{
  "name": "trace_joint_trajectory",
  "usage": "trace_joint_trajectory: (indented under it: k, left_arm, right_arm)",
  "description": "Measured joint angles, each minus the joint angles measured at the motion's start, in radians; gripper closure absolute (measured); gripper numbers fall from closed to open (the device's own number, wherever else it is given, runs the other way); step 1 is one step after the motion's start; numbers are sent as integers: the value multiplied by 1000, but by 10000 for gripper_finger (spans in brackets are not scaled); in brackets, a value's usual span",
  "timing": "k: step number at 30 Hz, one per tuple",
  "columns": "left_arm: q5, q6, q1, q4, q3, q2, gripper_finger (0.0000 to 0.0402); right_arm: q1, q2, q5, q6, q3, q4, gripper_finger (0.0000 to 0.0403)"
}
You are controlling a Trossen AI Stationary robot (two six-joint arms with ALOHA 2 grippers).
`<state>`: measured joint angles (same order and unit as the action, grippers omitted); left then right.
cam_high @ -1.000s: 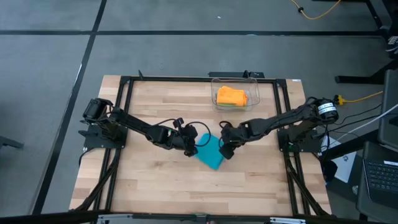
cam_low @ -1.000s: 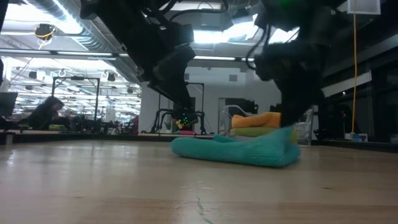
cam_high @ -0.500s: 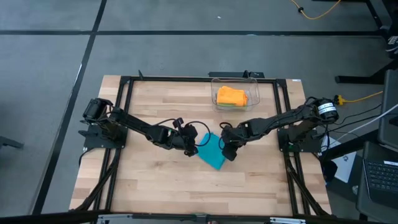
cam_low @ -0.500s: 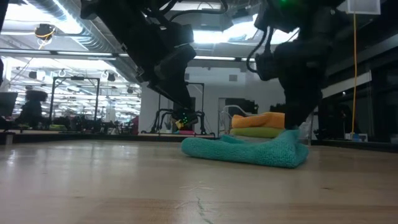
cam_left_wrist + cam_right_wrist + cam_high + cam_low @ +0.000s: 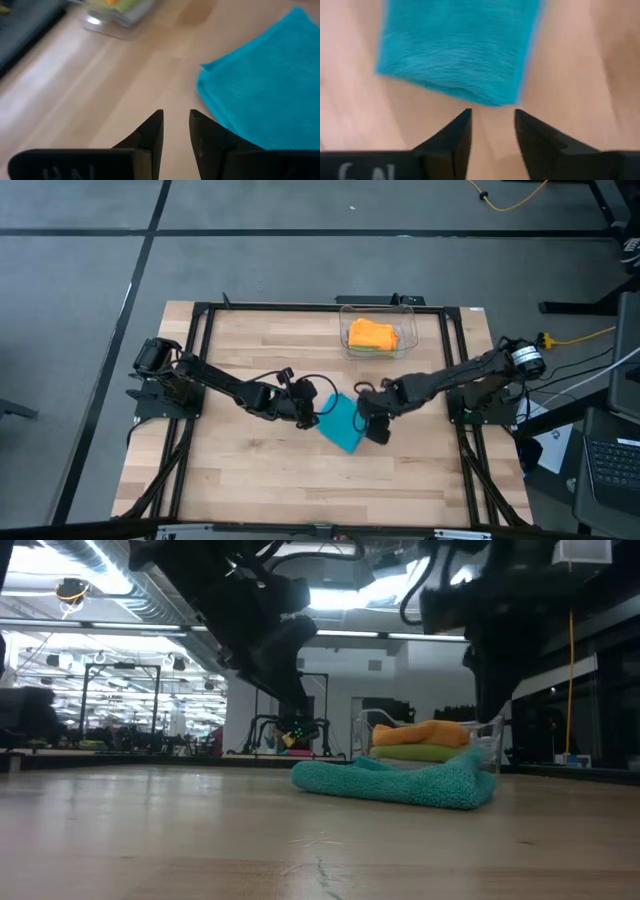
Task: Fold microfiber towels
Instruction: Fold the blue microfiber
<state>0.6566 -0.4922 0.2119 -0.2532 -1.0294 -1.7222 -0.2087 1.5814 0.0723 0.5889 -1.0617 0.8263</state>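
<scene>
The teal blue towel lies folded flat on the wooden table near its middle, a low heap in the low view. My left gripper stands open just off the towel's left edge. My right gripper hangs open above the table, just off the towel's right end, with nothing between its fingers. An orange towel lies on a lime green one inside the clear bin.
The clear bin stands at the table's far edge, right of centre. A black frame runs along the table's sides. Bare wood stretches between the towel and the near edge.
My right gripper has let go of the teal towel's right end, risen clear of it and drawn a little toward the table's near right. The towel has shifted slightly rightward and now lies folded on its own.
</scene>
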Motion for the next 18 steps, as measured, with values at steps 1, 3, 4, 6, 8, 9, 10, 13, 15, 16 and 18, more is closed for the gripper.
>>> trace_joint_trajectory:
  k: [1, 3, 4, 6, 8, 9, 10, 13, 15, 16, 18]
  left_arm:
    - [26, 1, 0, -1, 0, 0, 316]
    - [65, 22, -1, -23, 0, 7, 316]
    - [78, 31, -1, -41, 0, 16, 316]
    - [92, 31, -5, -72, 0, 36, 316]
    - [94, 22, -7, -114, 0, 51, 316]
    - [99, 16, -7, -129, 0, 56, 316]
    - [110, 6, -7, -147, 0, 63, 316]
    - [140, -3, -7, -183, 0, 73, 316]
    - [134, -3, -7, -203, 0, 73, 315]
    - [119, -1, -7, -204, 0, 74, 315]
    - [58, 18, -7, -210, 0, 74, 315]
  right_arm:
    - [-18, 0, 4, -59, 5, -22, 254]
    - [-57, 0, 32, -151, 16, -71, 254]
    - [-73, 0, 47, -188, 18, -99, 254]
    - [-103, 0, 72, -255, 18, -162, 254]
    - [-129, 0, 73, -333, 18, -225, 254]
    - [-141, 0, 62, -370, 18, -255, 254]
    - [-153, 0, 57, -404, 18, -279, 254]
    - [-181, 6, 51, -472, 18, -318, 254]
    - [-189, 9, 56, -460, 18, -322, 254]
    - [-190, 13, 63, -436, 18, -330, 254]
    - [-194, 26, 65, -377, 18, -330, 254]
